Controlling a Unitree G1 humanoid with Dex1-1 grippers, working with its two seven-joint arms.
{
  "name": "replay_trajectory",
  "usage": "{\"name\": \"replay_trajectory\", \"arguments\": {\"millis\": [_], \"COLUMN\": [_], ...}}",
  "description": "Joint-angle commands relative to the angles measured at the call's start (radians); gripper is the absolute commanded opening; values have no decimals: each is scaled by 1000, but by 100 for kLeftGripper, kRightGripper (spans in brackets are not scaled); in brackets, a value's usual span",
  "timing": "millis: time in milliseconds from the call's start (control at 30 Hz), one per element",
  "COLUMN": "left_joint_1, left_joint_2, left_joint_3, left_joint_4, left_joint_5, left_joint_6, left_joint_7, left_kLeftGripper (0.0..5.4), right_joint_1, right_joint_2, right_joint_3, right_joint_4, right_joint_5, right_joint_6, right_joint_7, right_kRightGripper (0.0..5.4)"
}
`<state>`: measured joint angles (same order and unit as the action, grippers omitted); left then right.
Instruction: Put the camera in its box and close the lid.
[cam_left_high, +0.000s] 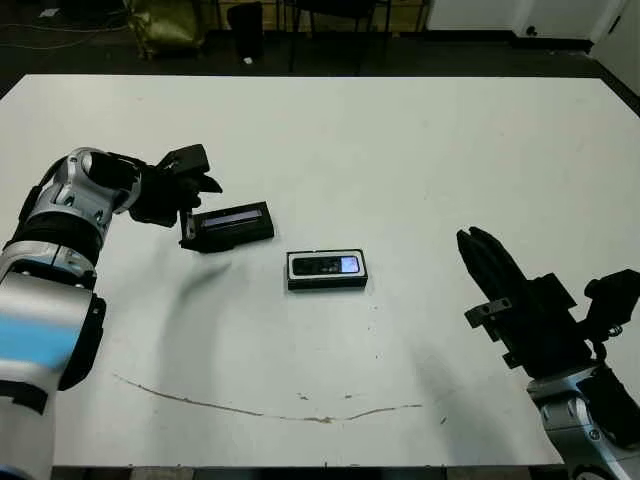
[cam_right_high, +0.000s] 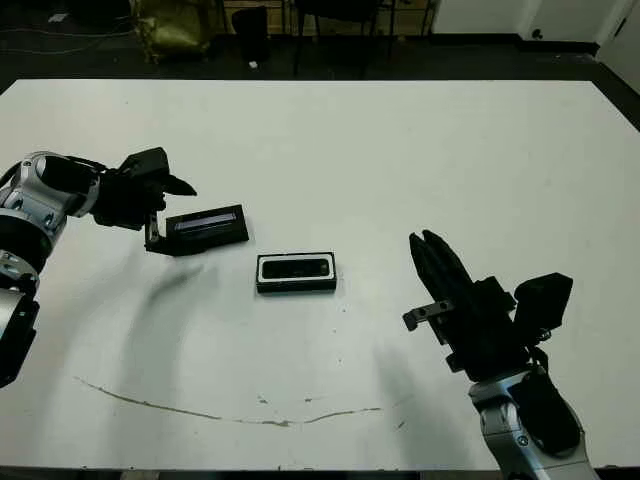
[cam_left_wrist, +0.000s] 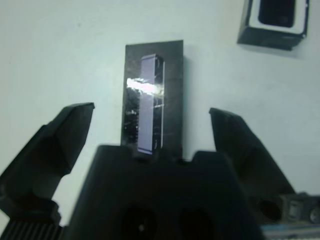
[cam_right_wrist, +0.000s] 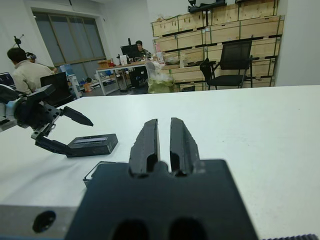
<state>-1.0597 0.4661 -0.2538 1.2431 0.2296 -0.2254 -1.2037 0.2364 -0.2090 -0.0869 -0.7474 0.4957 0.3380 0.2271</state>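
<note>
On the white table (cam_left_high: 420, 150), the box (cam_left_high: 327, 270) lies near the middle with the camera (cam_left_high: 328, 265) lying inside it, bluish screen up, long side running left to right. The lid (cam_left_high: 230, 224) rests flat on the table just to the left of the box and slightly farther away, its silvery-purple strip facing up; lid and box are apart, not touching.

The left gripper (cam_left_wrist: 150, 130) sits at the lid's left end. Its jaws are spread wide, one finger (cam_left_wrist: 60, 140) on each side of the lid's short end, and the left wrist view shows clear table between each finger and the lid's edges, so they do not pinch it. In the right wrist view one finger reaches low beside the lid's end while the other points above it.

The right gripper (cam_left_high: 485, 250) is well to the right of the box and nearer, above the table, its jaws pressed almost together and holding nothing.
</note>
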Motion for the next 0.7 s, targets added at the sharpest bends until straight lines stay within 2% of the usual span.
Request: {"name": "replay_trajectory", "arguments": {"millis": [33,267,467,567,700], "left_joint_1": [1,1,6,11,16], "left_joint_2": [10,15,12,15,11], "left_joint_3": [-1,-1,11,-5,6], "left_joint_4": [24,35,38,32,40], "left_joint_5": [17,21,12,33,24], "left_joint_6": [33,53,67,35,49], "left_joint_7": [7,-4,-11,9,2], "left_kLeftGripper": [539,539,539,539,539], "right_joint_1": [1,4,8,9,15], "right_joint_2": [-12,-4,-11,-15,-16], "right_joint_3": [-4,-4,-6,-7,-7], "right_joint_4": [12,33,19,24,30], "right_joint_5": [-11,4,3,1,-15], "right_joint_6": [-10,-42,-21,-27,-41], "right_joint_7": [6,31,17,21,24], "right_kRightGripper": [0,0,0,0,0]}}
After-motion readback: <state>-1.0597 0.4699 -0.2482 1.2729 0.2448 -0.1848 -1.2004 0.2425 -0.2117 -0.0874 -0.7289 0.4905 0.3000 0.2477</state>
